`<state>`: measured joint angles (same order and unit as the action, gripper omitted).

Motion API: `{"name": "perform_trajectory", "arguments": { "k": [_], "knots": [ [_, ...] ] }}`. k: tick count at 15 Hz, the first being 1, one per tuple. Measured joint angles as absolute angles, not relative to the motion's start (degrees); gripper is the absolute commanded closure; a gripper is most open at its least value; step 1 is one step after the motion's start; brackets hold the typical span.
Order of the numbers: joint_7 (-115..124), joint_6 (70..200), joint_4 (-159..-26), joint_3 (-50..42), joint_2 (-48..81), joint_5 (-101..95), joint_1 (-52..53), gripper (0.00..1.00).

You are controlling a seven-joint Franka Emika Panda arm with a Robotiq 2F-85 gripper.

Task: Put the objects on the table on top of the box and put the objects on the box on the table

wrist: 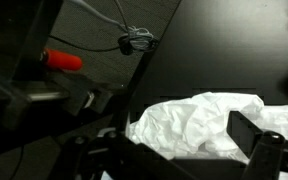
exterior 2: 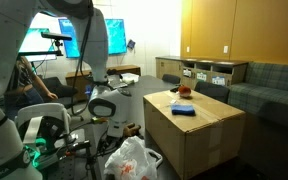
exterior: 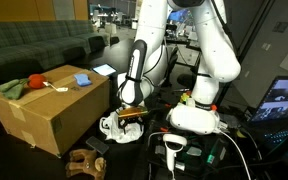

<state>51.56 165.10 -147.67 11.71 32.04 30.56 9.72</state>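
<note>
A crumpled white plastic bag lies on the dark table next to the robot base; it also shows in an exterior view and in the wrist view. My gripper is low over it, and in the wrist view its dark fingers stand open on either side of the bag. The cardboard box carries a blue cloth, a red and green object and a small white item. The box, the cloth and the red object also show in an exterior view.
A brown object lies in front of the box. A white scanner-like device and cables lie by the robot base. A sofa stands behind the box. An orange-red item and a cable show in the wrist view.
</note>
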Motion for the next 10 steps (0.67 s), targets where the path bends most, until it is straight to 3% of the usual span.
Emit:
{"name": "perform_trajectory", "arguments": {
  "k": [10],
  "knots": [
    [52.3, 170.7, -142.6, 2.0, 38.1, 27.8, 10.3, 0.0]
  ]
}}
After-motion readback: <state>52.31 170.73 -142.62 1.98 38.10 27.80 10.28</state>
